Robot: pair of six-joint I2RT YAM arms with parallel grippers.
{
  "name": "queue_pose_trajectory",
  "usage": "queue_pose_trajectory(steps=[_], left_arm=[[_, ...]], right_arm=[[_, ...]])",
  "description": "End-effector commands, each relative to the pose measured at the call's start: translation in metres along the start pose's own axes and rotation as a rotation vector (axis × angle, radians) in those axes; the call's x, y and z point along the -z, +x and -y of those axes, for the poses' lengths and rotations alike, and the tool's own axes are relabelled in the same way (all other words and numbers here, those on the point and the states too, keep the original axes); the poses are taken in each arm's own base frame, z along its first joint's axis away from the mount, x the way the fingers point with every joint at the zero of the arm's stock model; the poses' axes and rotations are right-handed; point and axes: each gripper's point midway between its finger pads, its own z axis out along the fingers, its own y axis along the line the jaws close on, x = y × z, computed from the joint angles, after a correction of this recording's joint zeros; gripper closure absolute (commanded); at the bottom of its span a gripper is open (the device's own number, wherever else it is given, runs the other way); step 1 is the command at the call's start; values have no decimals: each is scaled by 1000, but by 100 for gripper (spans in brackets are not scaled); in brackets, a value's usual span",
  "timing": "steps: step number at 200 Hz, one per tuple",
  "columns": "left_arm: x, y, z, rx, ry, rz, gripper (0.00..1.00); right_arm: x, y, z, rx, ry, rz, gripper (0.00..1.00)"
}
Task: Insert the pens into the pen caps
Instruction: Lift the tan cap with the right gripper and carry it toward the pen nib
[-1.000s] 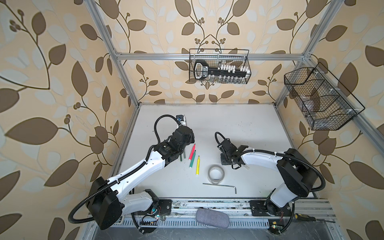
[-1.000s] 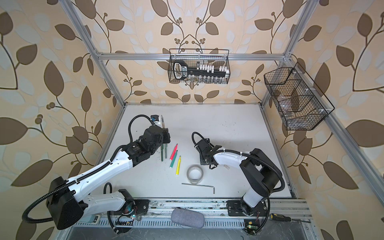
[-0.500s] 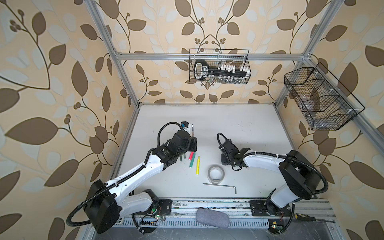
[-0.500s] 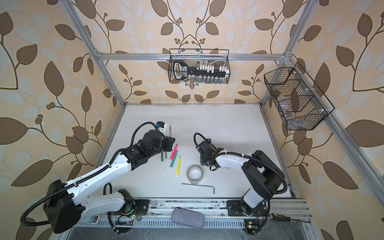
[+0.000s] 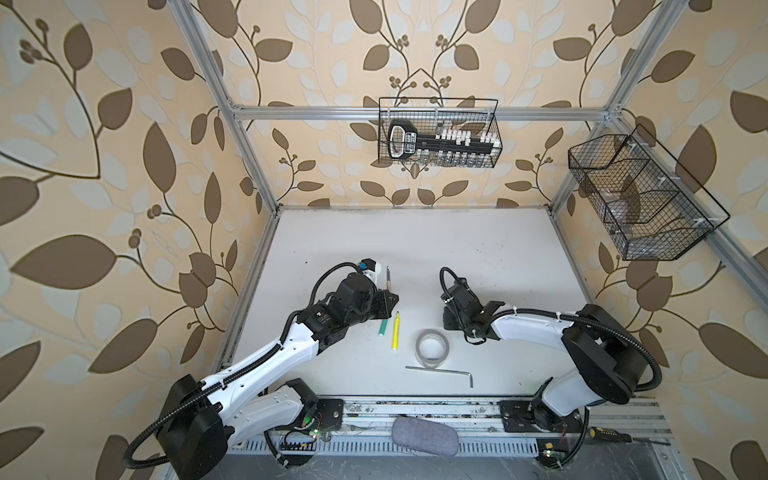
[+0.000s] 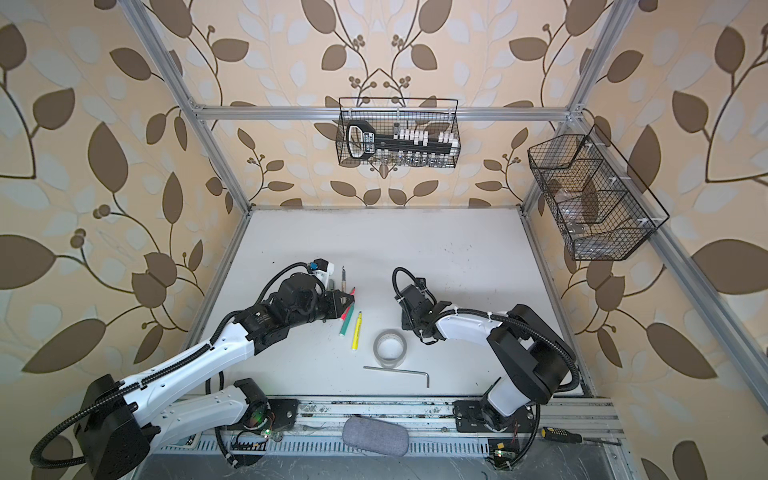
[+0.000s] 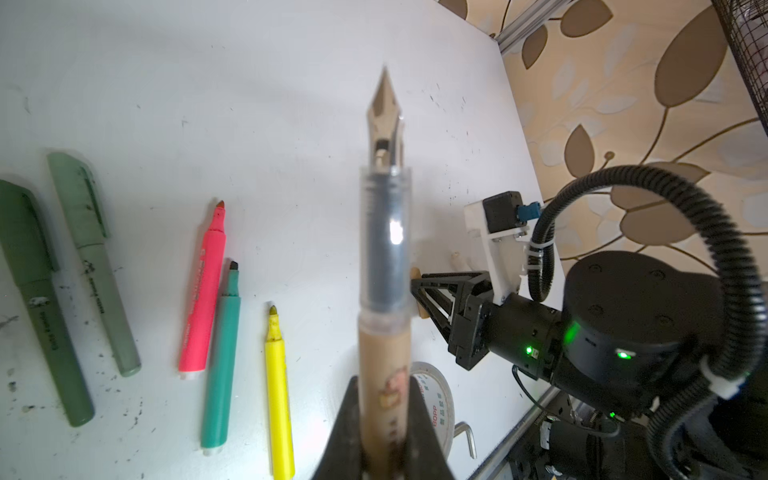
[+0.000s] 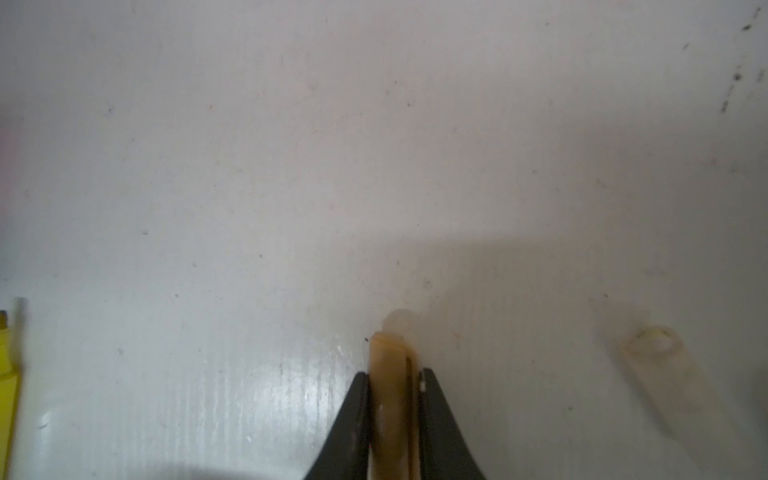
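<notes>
My left gripper (image 7: 384,419) is shut on the tan pen (image 7: 384,249), whose bare metal nib points away from the wrist. In both top views the same tan pen (image 5: 389,279) sticks out past that gripper (image 5: 388,297) left of centre. My right gripper (image 8: 392,374) is shut on a tan pen cap (image 8: 388,361) down at the table surface. A clear whitish cap (image 8: 660,365) lies beside it. Pink (image 7: 203,291), green (image 7: 222,361) and yellow (image 7: 278,386) markers lie uncapped on the table. A dark green pen (image 7: 41,299) and a grey-green pen (image 7: 95,257) lie capped.
A roll of clear tape (image 5: 432,348) and a silver hex key (image 5: 440,370) lie near the front. Wire baskets hang on the back wall (image 5: 438,133) and right wall (image 5: 640,199). A grey pouch (image 5: 424,434) rests on the front rail.
My left gripper has carried the tan pen rightward and nearer the front, over the markers. My right gripper has shifted a little right and its jaws have closed in on the tan cap.
</notes>
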Motion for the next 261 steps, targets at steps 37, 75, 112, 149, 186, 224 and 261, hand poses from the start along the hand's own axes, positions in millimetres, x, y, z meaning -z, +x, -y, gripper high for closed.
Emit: queue_pose_trajectory(steps=[37, 75, 112, 149, 186, 224, 261], left_arm=[[-13, -9, 32, 19, 120, -15, 100], [-22, -12, 33, -5, 102, -20, 100], [-37, -3, 45, -40, 119, -66, 100], [-43, 1, 44, -53, 101, -78, 100], [-46, 6, 47, -59, 104, -95, 100], [-59, 16, 54, -86, 116, -156, 100], [-68, 20, 59, -97, 136, -181, 100]], right_arm=[[5, 22, 25, -99, -20, -70, 81], [10, 9, 23, -122, -43, -41, 82], [15, -3, 25, -176, -66, -3, 84], [24, -16, 23, -203, -84, 45, 83], [24, -18, 22, -209, -86, 51, 84], [24, -20, 19, -230, -106, 61, 84], [27, -27, 14, -257, -131, 86, 85]])
